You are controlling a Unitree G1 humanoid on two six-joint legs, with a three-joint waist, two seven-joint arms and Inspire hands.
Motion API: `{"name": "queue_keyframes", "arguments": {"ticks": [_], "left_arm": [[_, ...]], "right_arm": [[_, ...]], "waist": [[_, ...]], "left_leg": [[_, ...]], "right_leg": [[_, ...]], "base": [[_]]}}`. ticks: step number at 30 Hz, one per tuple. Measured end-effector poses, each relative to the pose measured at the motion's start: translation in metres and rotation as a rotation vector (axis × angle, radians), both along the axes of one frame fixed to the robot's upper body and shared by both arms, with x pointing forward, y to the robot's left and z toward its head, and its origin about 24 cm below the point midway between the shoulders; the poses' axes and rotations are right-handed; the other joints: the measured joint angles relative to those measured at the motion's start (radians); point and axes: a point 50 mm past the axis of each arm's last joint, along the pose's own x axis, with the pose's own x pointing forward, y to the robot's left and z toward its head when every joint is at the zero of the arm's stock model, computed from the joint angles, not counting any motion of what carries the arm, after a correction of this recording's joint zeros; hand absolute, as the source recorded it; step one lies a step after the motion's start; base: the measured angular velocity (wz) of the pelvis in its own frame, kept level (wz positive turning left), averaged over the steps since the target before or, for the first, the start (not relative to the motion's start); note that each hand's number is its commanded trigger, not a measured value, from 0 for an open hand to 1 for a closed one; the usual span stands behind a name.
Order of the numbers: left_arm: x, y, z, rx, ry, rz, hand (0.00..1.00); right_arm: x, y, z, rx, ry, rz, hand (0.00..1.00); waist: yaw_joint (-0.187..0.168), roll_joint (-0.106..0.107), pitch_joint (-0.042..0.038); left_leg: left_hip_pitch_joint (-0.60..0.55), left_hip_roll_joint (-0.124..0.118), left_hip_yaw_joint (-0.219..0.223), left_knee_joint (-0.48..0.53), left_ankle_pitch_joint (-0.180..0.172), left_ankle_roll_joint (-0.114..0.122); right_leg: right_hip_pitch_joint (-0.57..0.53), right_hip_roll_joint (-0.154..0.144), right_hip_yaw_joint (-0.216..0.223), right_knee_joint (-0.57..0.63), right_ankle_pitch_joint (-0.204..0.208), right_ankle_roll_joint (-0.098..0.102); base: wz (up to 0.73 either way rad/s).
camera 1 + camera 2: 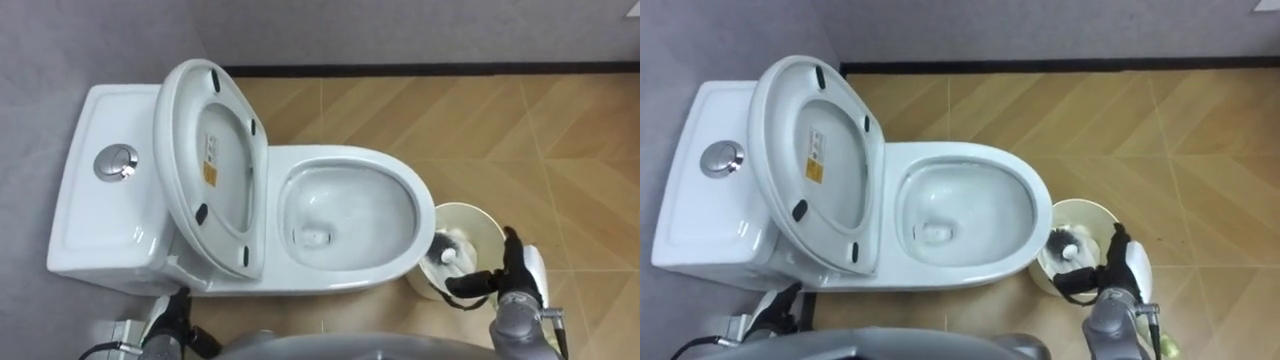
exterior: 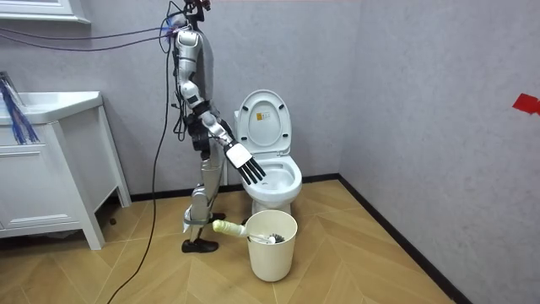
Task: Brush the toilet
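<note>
The white toilet [image 1: 340, 160] stands with its seat and lid [image 1: 210, 165] raised against the tank [image 1: 95, 215], and its bowl is open. To the bowl's right stands a white bucket [image 1: 478, 216] that holds the toilet brush [image 1: 445, 250]. In the room view the brush's cream handle [image 2: 226, 226] sticks out over the bucket's [image 2: 272, 253] rim. My right hand [image 1: 522, 278] hovers over the bucket's near edge, open, holding nothing. My left hand [image 1: 175, 320] shows at the lower left, beside the toilet's base. I stand at the toilet's side, facing it.
A round flush button [image 1: 116, 162] sits on the tank. A grey wall with dark skirting [image 1: 430, 68] runs behind the wooden floor [image 1: 520, 130]. A white washbasin cabinet [image 2: 51, 169] stands at the room view's left.
</note>
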Motion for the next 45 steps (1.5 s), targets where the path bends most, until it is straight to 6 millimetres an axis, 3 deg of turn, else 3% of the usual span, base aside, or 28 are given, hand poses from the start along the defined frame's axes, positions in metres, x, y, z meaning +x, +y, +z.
{"name": "queue_keyframes", "arguments": {"ticks": [10, 16, 22, 24, 29, 36, 43, 45], "left_arm": [[0.015, 0.002, 0.004, -0.006, -0.065, -0.003, 0.00], [0.036, 0.002, 0.009, -0.010, -0.125, -0.022, 0.00], [0.070, 0.001, 0.018, 0.001, -0.187, -0.073, 0.00], [0.081, 0.000, 0.022, 0.005, -0.210, -0.090, 0.00], [0.113, -0.002, 0.036, 0.043, -0.261, -0.176, 0.00], [0.128, -0.017, 0.044, 0.030, -0.305, -0.254, 0.00], [0.149, -0.023, 0.059, 0.013, -0.387, -0.273, 0.00], [0.154, -0.020, 0.063, 0.016, -0.410, -0.273, 0.00]], "right_arm": [[-0.009, -0.005, -0.005, -0.022, 0.035, -0.047, 0.00], [0.009, -0.015, -0.002, -0.058, 0.036, -0.044, 0.00], [0.037, -0.043, 0.017, -0.171, -0.013, -0.074, 0.00], [0.045, -0.048, 0.022, -0.191, -0.023, -0.087, 0.00], [0.047, -0.070, 0.031, -0.244, 0.004, -0.135, 0.00], [0.044, -0.089, 0.039, -0.280, 0.047, -0.199, 0.00], [0.048, -0.087, 0.037, -0.211, 0.084, -0.207, 0.00], [0.050, -0.086, 0.037, -0.190, 0.089, -0.194, 0.00]], "waist": [[0.022, -0.003, 0.0016], [0.027, 0.000, 0.0037], [0.034, 0.008, 0.0153], [0.039, 0.008, 0.0241], [0.051, -0.001, 0.0370], [0.049, -0.009, 0.0430], [0.055, -0.008, 0.0452], [0.056, 0.000, 0.0493]], "left_leg": [[-0.056, -0.006, -0.040, -0.007, 0.018, -0.003], [-0.157, -0.008, -0.057, 0.006, 0.042, 0.001], [-0.289, -0.004, -0.068, 0.049, 0.059, 0.011], [-0.339, 0.000, -0.071, 0.074, 0.061, 0.014], [-0.500, -0.009, -0.086, 0.141, 0.078, 0.029], [-0.644, -0.019, -0.096, 0.201, 0.095, 0.049], [-0.775, -0.019, -0.098, 0.282, 0.102, 0.049], [-0.813, -0.019, -0.100, 0.298, 0.109, 0.045]], "right_leg": [[-0.047, -0.002, -0.066, 0.001, 0.004, 0.000], [-0.133, -0.004, -0.095, 0.018, 0.010, -0.010], [-0.275, -0.008, -0.091, 0.091, 0.010, -0.011], [-0.327, -0.009, -0.094, 0.124, 0.009, -0.013], [-0.498, -0.036, -0.105, 0.245, -0.017, -0.020], [-0.656, -0.069, -0.103, 0.364, -0.037, -0.017], [-0.808, -0.075, -0.073, 0.476, -0.054, -0.027], [-0.849, -0.077, -0.075, 0.505, -0.060, -0.034]], "base": [[0.11], [0.11], [0.07], [0.00], [0.13], [0.07], [-0.03], [0.04]]}}
